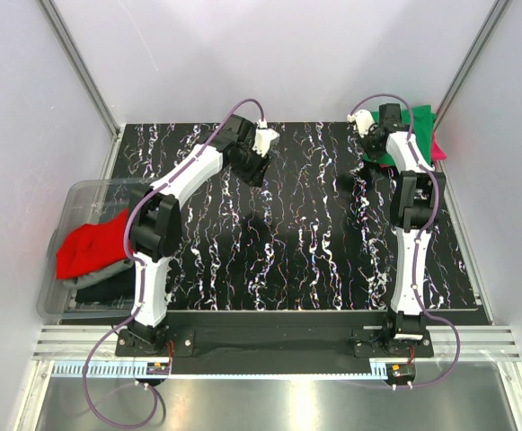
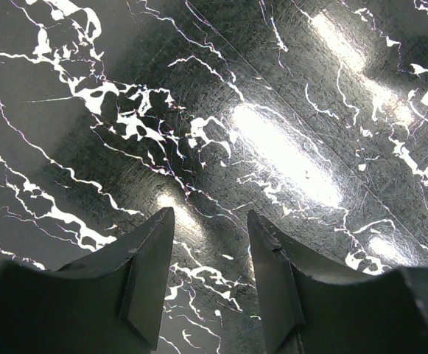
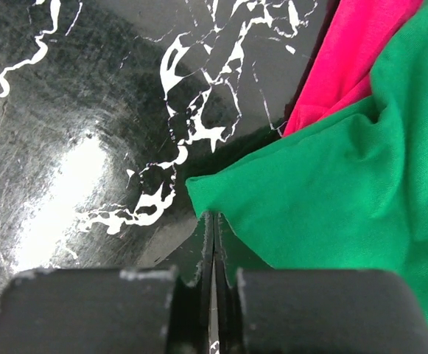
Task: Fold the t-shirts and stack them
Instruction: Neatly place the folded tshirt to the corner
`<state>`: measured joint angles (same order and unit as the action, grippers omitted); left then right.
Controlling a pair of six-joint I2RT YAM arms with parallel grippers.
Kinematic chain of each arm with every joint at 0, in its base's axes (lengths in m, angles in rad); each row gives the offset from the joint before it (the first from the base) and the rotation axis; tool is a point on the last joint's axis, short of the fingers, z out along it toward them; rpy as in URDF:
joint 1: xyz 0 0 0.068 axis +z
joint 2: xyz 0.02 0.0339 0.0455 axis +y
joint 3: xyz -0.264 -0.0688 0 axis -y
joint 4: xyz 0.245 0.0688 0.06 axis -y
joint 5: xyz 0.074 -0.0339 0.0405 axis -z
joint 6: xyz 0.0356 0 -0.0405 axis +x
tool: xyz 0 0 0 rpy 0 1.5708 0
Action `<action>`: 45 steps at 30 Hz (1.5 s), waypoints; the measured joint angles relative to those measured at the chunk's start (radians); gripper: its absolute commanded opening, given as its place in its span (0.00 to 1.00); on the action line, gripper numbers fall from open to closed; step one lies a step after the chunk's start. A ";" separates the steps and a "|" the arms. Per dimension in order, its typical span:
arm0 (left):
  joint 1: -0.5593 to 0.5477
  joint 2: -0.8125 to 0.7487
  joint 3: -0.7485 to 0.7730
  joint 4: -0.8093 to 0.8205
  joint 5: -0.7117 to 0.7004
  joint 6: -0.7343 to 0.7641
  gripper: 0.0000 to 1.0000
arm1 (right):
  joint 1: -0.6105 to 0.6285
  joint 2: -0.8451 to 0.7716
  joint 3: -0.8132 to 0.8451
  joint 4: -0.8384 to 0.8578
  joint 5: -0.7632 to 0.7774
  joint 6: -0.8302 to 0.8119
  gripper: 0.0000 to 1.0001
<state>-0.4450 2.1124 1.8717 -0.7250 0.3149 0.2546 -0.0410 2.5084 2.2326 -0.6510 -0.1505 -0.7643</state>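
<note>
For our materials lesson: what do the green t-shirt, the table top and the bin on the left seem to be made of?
The green t-shirt looks like soft matte cloth, perhaps cotton; it creases and drapes. The table top looks hard and glossy, black with white marble-like veins and glare patches; whether it is stone or printed laminate cannot be told. The bin looks like clear plastic, since its walls are see-through.

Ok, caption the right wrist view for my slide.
Right gripper shut at the edge of the green t-shirt, which overlaps a magenta-pink t-shirt on the black marbled table.
</note>
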 measured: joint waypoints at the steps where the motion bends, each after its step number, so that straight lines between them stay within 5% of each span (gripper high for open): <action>1: 0.000 0.000 0.000 0.000 0.000 0.000 0.49 | 0.000 -0.002 -0.004 0.001 0.000 0.000 0.01; 5: 0.000 0.000 0.000 0.000 0.001 -0.001 0.49 | 0.000 -0.025 -0.051 0.008 0.003 -0.005 0.35; 6: 0.000 0.000 0.000 0.000 0.001 -0.001 0.49 | 0.000 -0.028 -0.060 0.009 0.004 -0.009 0.37; 18: -0.001 0.000 0.001 0.000 0.003 -0.002 0.50 | 0.005 -0.012 -0.044 0.018 0.060 -0.028 0.28; 23: -0.002 0.000 0.001 0.000 0.002 -0.001 0.50 | 0.008 0.010 -0.019 0.026 0.064 -0.049 0.04; 26: -0.002 0.000 0.003 0.000 0.002 -0.001 0.50 | 0.008 0.013 -0.018 0.026 0.063 -0.057 0.00; 35: -0.009 0.016 0.020 0.001 0.003 -0.002 0.49 | 0.008 -0.002 -0.055 0.044 0.054 -0.064 0.00; 40: -0.010 0.019 0.020 0.000 0.003 -0.004 0.50 | 0.008 -0.049 -0.126 0.066 0.060 -0.072 0.35; 45: -0.012 0.019 0.020 0.000 0.003 -0.011 0.49 | 0.010 -0.056 -0.134 0.091 0.090 -0.093 0.39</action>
<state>-0.4572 2.1315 1.8919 -0.7246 0.3183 0.2436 -0.0311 2.4527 2.0987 -0.5602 -0.0605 -0.8570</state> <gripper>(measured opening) 0.493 0.384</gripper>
